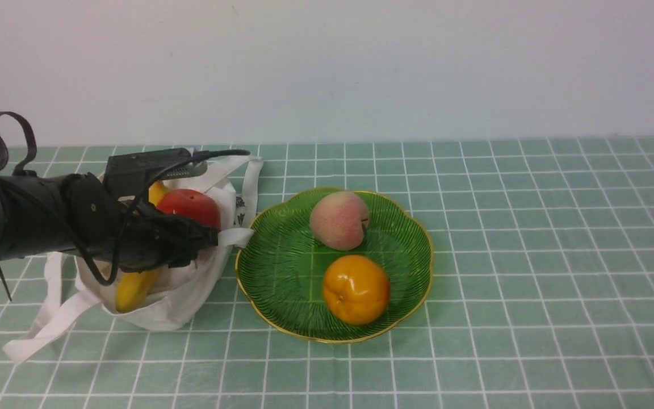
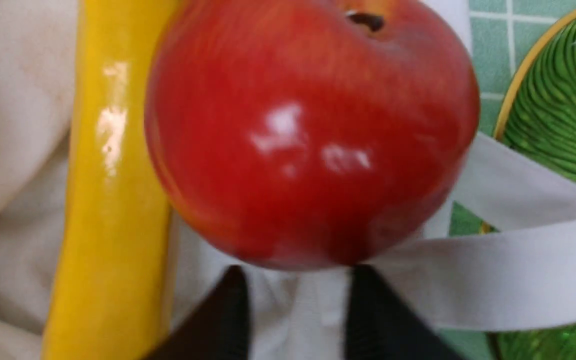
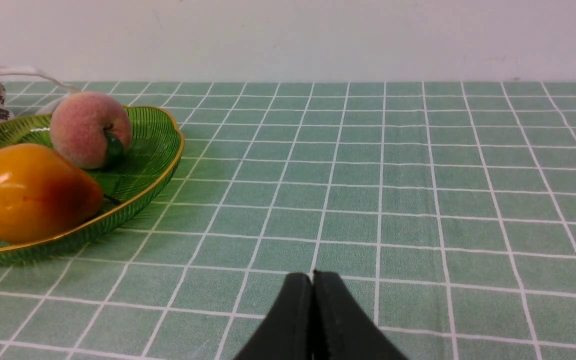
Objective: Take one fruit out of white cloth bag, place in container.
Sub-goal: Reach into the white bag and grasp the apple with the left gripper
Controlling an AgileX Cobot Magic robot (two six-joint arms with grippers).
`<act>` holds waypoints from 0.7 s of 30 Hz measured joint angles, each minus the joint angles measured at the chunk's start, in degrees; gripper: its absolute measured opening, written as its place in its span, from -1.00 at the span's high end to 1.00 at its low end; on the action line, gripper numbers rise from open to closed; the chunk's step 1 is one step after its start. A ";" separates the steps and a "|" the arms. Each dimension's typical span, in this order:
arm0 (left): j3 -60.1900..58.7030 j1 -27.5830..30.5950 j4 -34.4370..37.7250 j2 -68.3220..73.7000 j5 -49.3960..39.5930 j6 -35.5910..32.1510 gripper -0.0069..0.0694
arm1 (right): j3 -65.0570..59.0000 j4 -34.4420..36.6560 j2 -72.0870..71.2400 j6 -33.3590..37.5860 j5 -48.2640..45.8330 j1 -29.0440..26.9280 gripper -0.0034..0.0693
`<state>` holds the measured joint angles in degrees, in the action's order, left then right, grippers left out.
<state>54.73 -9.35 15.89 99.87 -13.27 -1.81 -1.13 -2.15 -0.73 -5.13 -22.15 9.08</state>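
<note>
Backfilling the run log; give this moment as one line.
left hand: at bag, fingers apart | red apple: in white cloth bag | green plate: holds peach, orange-coloured fruit

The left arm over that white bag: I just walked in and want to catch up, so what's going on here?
The robot's left gripper is at the white cloth bag, its parted fingers close to a red apple beside a banana. No grip on the apple shows. The green plate holds a peach and an orange-colored fruit.
</note>
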 joint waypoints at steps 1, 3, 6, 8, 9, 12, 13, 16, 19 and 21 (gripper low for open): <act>0.00 0.00 0.00 -0.92 -1.16 -0.22 0.61 | 0.00 0.00 0.00 0.00 0.00 0.00 0.95; 0.00 0.00 0.00 -2.19 -2.61 -0.40 0.72 | 0.00 0.00 0.00 0.00 0.00 0.00 0.95; 0.00 0.00 0.00 -6.03 -5.24 -0.39 0.82 | 0.00 0.00 0.00 0.00 0.00 0.00 0.95; 0.00 0.00 0.00 -9.13 -6.49 -0.39 0.84 | 0.00 0.00 0.00 0.00 0.00 0.00 0.95; 0.00 0.00 0.00 -10.44 -7.13 -0.39 0.84 | 0.00 0.00 0.00 0.00 0.00 0.00 0.95; 0.00 0.00 0.00 -15.62 -9.59 -0.39 0.84 | 0.00 0.00 0.00 0.00 0.00 0.00 0.95; 0.00 0.00 0.00 -16.84 -10.10 -0.39 0.84 | 0.00 0.00 0.00 0.00 0.00 0.00 0.95; 0.00 0.00 0.00 -19.85 -10.68 -0.39 0.84 | 0.00 0.00 0.00 0.00 0.00 0.00 0.95; 0.00 0.00 0.00 -19.55 -10.26 -0.39 0.81 | 0.00 0.00 0.00 0.00 0.00 0.00 0.95; 0.00 0.00 0.00 -18.32 -9.17 -0.39 0.71 | 0.00 0.00 0.00 0.00 0.00 0.00 0.95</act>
<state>54.73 -9.35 15.89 81.55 -22.44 -2.20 -1.13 -2.15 -0.73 -5.13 -22.15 9.08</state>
